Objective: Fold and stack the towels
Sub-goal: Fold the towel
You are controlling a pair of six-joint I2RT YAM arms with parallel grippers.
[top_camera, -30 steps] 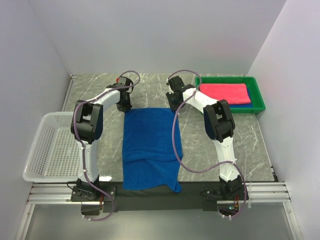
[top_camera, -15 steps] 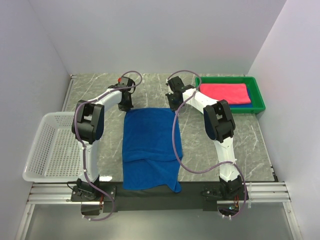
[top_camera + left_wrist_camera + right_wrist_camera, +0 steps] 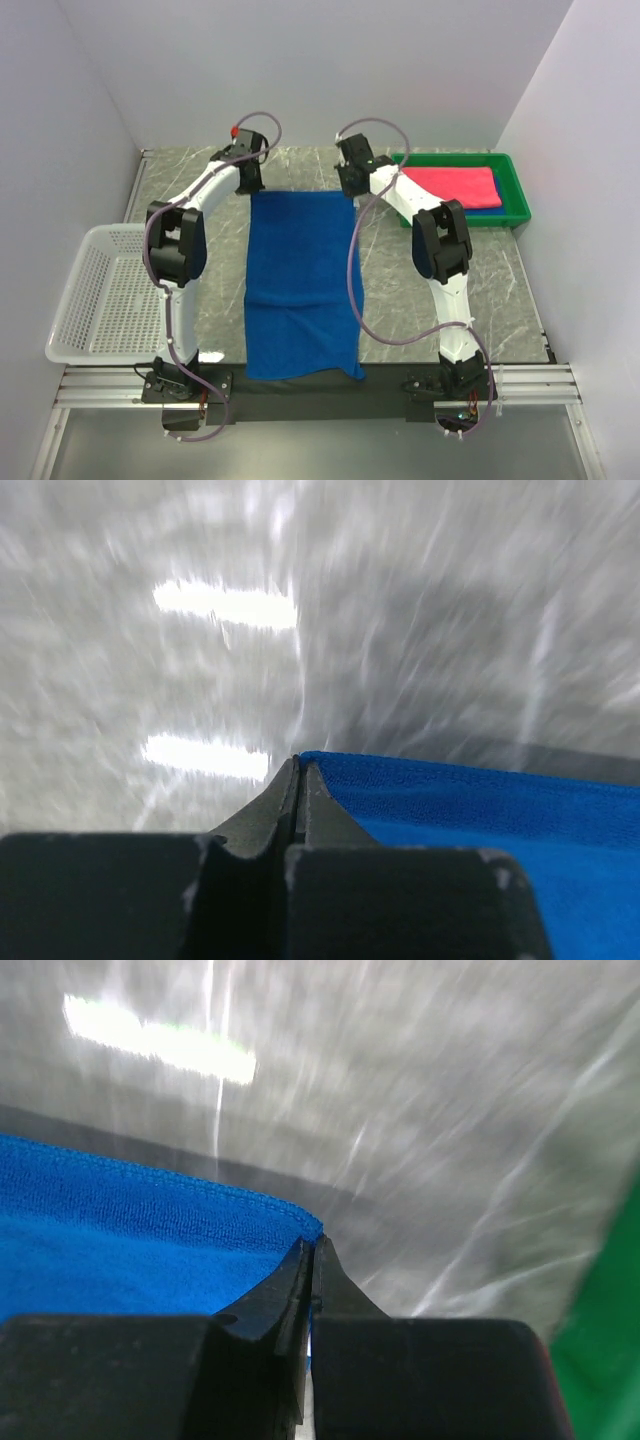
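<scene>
top: high behind the arm bases, facing down, far, whole blue towel seen | left wrist: close over left gripper at the towel's far-left corner | right wrist: close over right gripper at its far-right corner | shared: the towel's far edge

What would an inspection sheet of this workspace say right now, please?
Surface: grey marbled table, no spills seen.
Job's things: blue towel spread lengthwise between the arms; pink-red towel folded in the green tray, on a second blue towel.
Clutter: white basket at the table's left edge; nothing else seen.
Grippers: left gripper shut on the blue towel's far left corner; right gripper shut on its far right corner.
Cables: purple cables loop along both arms; the right one crosses the towel's edge.
Surroundings: plain white walls; nothing else seen.
</scene>
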